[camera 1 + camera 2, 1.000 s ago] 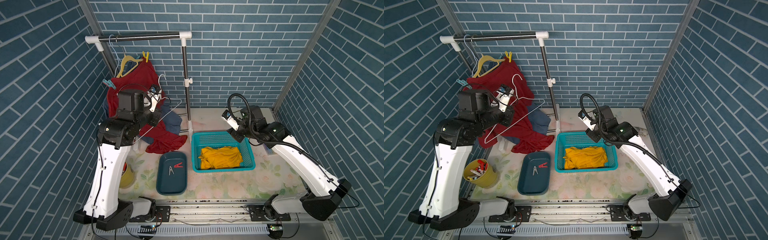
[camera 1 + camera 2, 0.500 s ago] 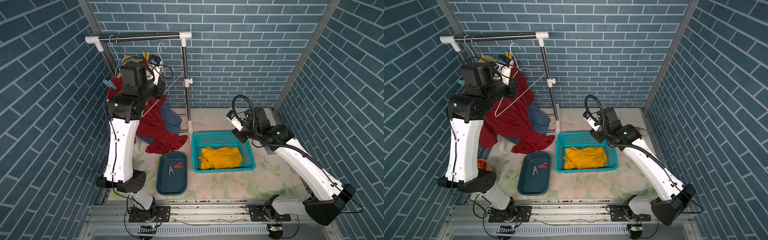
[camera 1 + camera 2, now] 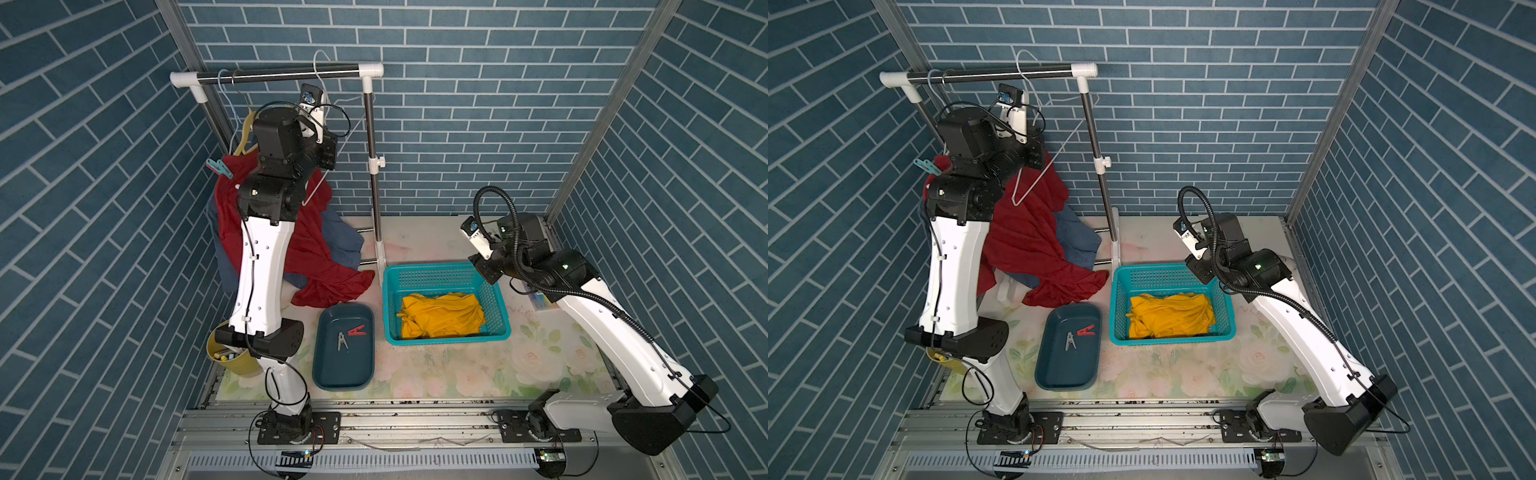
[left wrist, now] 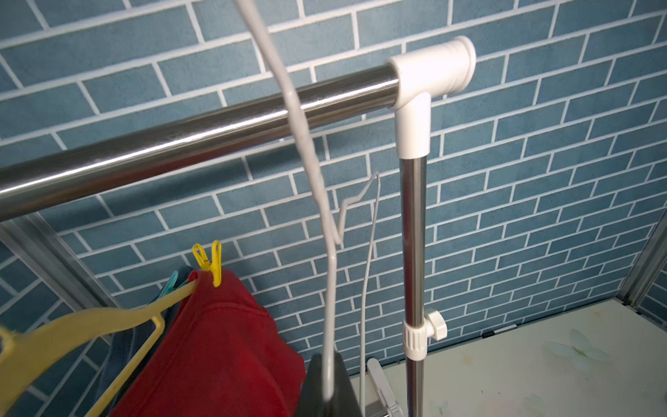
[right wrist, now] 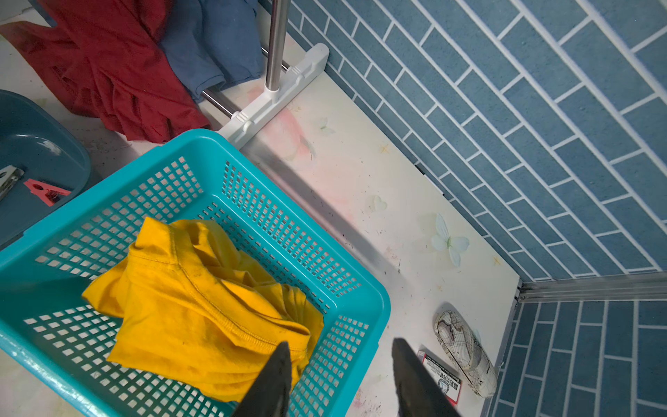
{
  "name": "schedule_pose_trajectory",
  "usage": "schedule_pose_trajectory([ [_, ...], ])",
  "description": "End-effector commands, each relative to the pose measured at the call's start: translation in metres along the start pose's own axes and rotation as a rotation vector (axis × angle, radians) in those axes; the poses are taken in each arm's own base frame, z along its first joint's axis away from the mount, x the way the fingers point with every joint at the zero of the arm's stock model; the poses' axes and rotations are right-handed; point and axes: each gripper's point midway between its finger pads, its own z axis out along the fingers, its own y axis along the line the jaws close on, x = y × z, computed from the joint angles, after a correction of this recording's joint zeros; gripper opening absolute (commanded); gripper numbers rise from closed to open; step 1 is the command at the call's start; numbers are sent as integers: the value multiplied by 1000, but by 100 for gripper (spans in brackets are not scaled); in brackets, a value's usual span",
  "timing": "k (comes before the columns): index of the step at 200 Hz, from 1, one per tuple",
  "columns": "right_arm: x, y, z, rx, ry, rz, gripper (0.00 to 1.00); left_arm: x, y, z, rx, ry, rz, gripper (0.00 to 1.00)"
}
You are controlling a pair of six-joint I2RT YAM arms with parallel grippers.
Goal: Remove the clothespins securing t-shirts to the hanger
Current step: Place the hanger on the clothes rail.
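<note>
- Brick-walled surface (image 3: 457, 365): tray (image 3: 324, 376), 9 o'clock of basket (image 3: 446, 270), holds two clothespins (image 3: 360, 331).
- Yellow clothespin (image 4: 211, 261) and teal clothespin (image 3: 219, 169) grip hanging t-shirts (image 3: 316, 249).
- Left hand (image 4: 328, 364) clamps wire hanger (image 4: 306, 144); right hand (image 5: 341, 344) hangs half-open, empty.

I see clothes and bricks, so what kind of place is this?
Probably a robot test booth dressed up as a laundry corner: brick-print wall panels, a clothes rail, and a teal basket holding a yellow t-shirt.
</note>
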Motion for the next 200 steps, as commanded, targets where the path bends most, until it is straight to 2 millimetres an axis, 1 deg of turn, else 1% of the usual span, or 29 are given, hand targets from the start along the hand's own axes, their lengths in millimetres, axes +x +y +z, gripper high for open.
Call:
schedule_pose_trajectory([
  [1, -12, -10, -23, 17, -56, 46, 47, -10, -2, 13, 23, -62, -40, 0],
  [27, -16, -18, -28, 30, -66, 56, 47, -6, -7, 28, 43, -76, -55, 0],
  [40, -17, -22, -31, 38, -68, 60, 47, -1, -10, 36, 53, -69, -53, 0],
  [67, -19, -27, -33, 46, -74, 70, 48, 9, -16, 46, 86, -48, -44, 0],
  [91, -19, -29, -32, 49, -75, 76, 48, 15, -26, 53, 143, -41, -42, 0],
  [124, -22, -30, -35, 46, -87, 91, 48, 9, -31, 58, 168, -78, -59, 0],
  [180, -26, -31, -37, 43, -97, 103, 48, 2, -26, 70, 144, -127, -103, 0],
  [200, -26, -31, -36, 40, -95, 105, 48, 4, -23, 77, 138, -138, -121, 0],
])
